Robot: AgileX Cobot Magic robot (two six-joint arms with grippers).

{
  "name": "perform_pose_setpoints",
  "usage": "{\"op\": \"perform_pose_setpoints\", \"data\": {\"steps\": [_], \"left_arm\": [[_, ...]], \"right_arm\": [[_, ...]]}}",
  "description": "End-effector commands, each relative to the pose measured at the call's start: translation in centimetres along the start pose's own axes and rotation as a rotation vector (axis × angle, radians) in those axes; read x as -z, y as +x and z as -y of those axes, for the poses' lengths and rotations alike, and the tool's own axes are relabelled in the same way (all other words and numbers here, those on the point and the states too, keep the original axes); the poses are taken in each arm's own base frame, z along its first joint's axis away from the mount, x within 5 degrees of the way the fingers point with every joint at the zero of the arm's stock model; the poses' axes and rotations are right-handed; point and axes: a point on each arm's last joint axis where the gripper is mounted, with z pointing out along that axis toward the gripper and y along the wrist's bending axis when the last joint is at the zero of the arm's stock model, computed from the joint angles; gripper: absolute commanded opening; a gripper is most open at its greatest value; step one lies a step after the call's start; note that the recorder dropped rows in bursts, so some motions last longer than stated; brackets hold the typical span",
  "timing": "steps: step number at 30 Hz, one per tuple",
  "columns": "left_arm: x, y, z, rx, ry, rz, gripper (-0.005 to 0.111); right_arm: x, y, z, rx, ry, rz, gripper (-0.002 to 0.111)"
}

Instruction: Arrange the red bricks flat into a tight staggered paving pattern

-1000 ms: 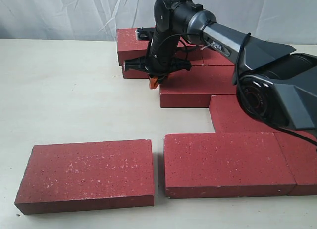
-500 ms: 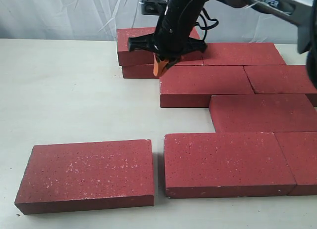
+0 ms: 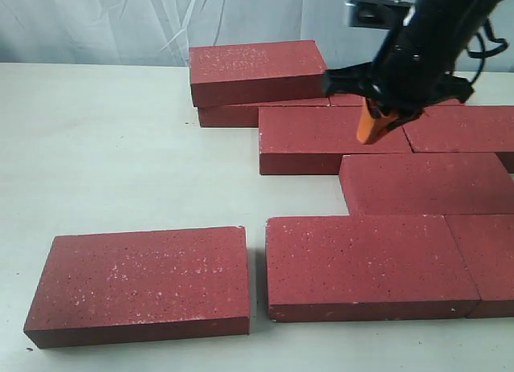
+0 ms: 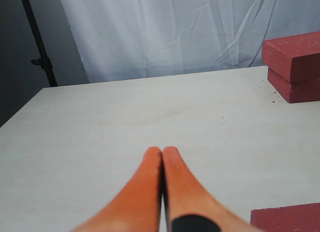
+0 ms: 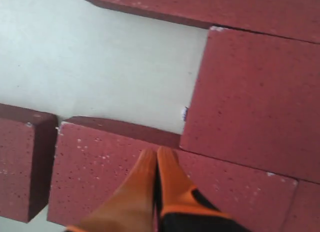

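Swung rightward, closed right pincer (image 3: 369, 136) masks rear red bricks (image 3: 474, 131); left pincer (image 4: 162, 152) closed too.

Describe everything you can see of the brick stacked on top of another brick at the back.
The stacked brick is a dark red rectangular block with fine white speckles and a matte, rough-looking surface. It lies flat with its long side across the exterior view, at the back left of the laid group. It rests on a lower brick, and its left end juts slightly past that brick's end. The right end effector, shut and empty, is off to its right and clear of it.
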Motion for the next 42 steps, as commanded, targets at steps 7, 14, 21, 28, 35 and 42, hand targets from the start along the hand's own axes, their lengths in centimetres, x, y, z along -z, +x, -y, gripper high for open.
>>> {"op": "perform_pose_setpoints", "data": {"steps": [7, 14, 21, 28, 35, 42], "left_arm": [[0.0, -0.1, 0.0, 0.005, 0.0, 0.018, 0.0], [0.0, -0.1, 0.0, 0.005, 0.0, 0.018, 0.0], [0.0, -0.1, 0.0, 0.005, 0.0, 0.018, 0.0], [0.0, -0.1, 0.0, 0.005, 0.0, 0.018, 0.0], [0.0, -0.1, 0.0, 0.005, 0.0, 0.018, 0.0], [0.0, -0.1, 0.0, 0.005, 0.0, 0.018, 0.0]], "right_arm": [[2.7, 4.5, 5.7, -0.137, -0.003, 0.11, -0.001], [2.9, 6.2, 6.9, -0.115, 0.034, 0.108, -0.001], [2.9, 7.6, 7.4, -0.084, 0.103, 0.188, -0.001], [1.7, 8.1, 7.5, -0.109, 0.094, 0.269, -0.001], [1.8, 7.9, 7.4, -0.123, 0.078, 0.296, -0.001], [2.1, 7.5, 7.3, -0.14, 0.059, 0.348, -0.001]]}}
